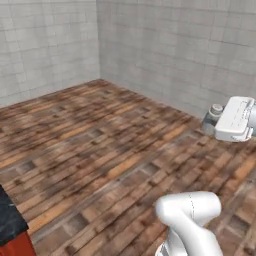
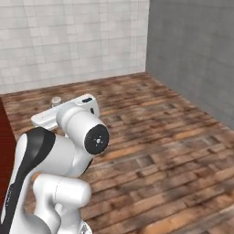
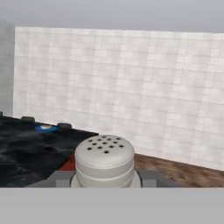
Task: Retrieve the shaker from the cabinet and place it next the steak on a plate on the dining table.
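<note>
The shaker (image 3: 104, 159), grey with a lighter cap full of holes, sits upright and close in the hand view, and my gripper (image 3: 105, 178) is shut on it, a dark finger on each side. In the left base view the shaker (image 1: 215, 112) sticks out of the white hand at the right edge, high above the floor. Its cap (image 2: 56, 100) peeks over the hand in the right base view. Beyond the shaker lies the dining table (image 3: 26, 153) with its black veined top. Far back on it is the blue plate (image 3: 45, 127), carrying a small pale speck too small to tell. The cabinet is out of view.
Wooden plank floor (image 1: 100, 145) spreads ahead to grey tiled walls (image 1: 165, 45) that meet in a corner. A black-topped, red-based counter corner (image 1: 11, 222) shows at the lower left of the left base view. Two dark low shapes (image 3: 27, 118) stand along the table's far edge.
</note>
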